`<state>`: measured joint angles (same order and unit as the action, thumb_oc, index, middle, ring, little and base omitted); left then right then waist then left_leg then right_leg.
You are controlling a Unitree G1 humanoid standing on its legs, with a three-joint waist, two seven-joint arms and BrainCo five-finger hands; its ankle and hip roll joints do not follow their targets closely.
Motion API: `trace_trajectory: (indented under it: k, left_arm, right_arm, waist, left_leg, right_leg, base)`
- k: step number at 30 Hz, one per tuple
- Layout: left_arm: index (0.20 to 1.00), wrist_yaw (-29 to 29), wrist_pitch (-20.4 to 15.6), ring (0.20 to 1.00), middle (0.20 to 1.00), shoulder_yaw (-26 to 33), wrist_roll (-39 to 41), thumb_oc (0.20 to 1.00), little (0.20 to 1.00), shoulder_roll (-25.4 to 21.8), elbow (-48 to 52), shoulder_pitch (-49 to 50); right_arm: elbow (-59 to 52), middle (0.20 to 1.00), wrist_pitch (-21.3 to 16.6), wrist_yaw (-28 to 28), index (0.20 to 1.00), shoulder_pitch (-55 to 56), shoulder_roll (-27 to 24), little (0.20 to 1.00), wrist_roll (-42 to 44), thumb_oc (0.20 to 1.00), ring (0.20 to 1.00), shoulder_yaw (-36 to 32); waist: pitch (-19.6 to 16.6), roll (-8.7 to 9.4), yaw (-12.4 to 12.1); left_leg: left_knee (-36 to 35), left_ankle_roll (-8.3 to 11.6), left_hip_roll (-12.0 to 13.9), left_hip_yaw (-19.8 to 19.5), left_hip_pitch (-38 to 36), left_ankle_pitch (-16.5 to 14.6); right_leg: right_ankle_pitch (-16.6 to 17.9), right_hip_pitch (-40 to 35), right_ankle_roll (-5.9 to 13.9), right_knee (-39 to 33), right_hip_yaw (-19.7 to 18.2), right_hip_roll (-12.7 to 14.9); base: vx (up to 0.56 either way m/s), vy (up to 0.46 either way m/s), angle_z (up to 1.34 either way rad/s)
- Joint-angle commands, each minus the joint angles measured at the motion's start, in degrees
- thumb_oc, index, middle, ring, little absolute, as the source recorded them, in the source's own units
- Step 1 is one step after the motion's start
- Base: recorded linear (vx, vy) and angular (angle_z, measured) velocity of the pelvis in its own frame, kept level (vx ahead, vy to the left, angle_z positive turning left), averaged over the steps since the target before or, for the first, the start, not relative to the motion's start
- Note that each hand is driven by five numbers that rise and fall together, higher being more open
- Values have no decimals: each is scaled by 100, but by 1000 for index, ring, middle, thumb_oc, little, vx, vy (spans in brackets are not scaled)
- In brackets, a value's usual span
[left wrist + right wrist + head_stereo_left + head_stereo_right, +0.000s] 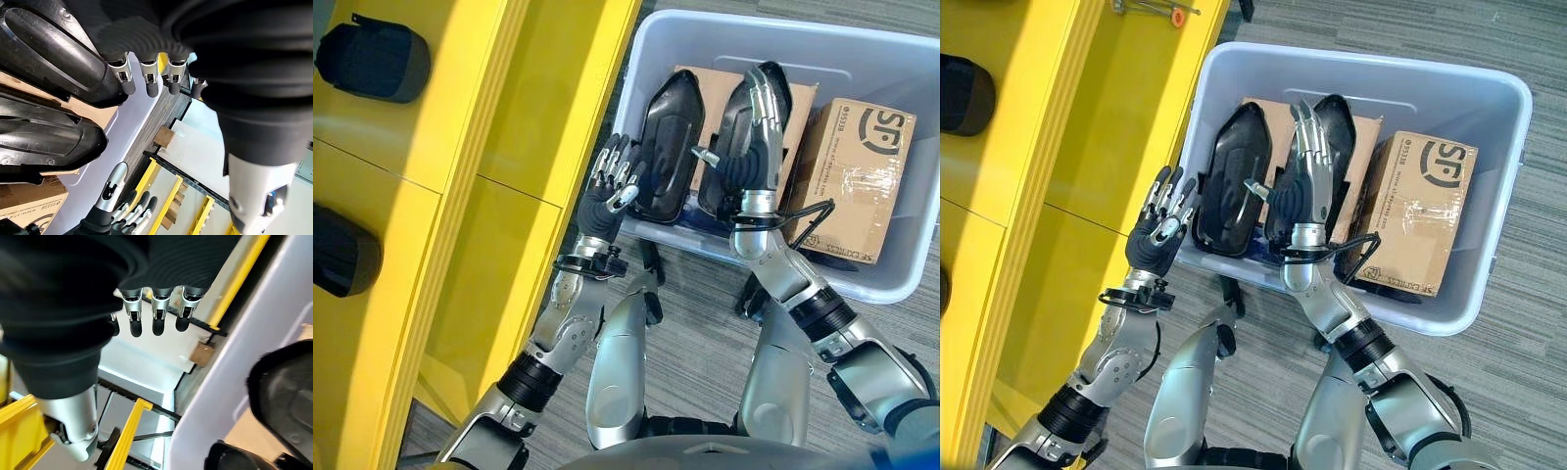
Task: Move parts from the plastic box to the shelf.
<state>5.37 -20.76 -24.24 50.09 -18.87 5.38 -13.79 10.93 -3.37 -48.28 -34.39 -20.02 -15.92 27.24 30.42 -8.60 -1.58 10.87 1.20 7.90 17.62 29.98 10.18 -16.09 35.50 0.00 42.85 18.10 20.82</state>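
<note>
Both robot hands spread, holding nothing: left robot hand (1157, 230) beside the plastic box (1503, 196), right robot hand (1304, 176) above the black parts (1232, 181) (broad faces up); close squarely round one part's middle

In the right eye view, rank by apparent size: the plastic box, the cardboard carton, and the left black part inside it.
1. Pale blue-grey plastic box, largest.
2. Brown taped cardboard carton.
3. Left black moulded part, looks narrower than the carton, similar in length; close call.

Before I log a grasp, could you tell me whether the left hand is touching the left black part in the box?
Cannot tell. In the left eye view the left hand, fingers straight, overlaps the edge of the left black part in the plastic box, but no view shows contact or gap plainly.
</note>
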Motion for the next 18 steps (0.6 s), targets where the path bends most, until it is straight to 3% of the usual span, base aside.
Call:
trace_trajectory:
  k: [1,18]
  left_arm:
    - [1000,78,-384,1000,1000,-39,-176,1000,1000,169,606,-14]
    - [1000,24,-385,1000,1000,-87,-113,1000,1000,207,487,-88]
  right_arm:
    - [46,1000,-95,-125,1000,-254,214,1000,511,1000,1000,-115]
    - [815,1000,36,-443,1000,-252,290,1000,657,1000,1000,-359]
  waist:
    - [-63,-356,18]
    - [-63,-427,-1]
  left_leg:
    - [325,66,-112,-25,-347,-1104]
    - [449,39,-145,-61,-242,-1153]
  right_leg:
    - [198,-232,289,-407,-371,-229]
    - [124,-141,229,-266,-394,-224]
  base:
    - [0,0,0]
    - [0,0,0]
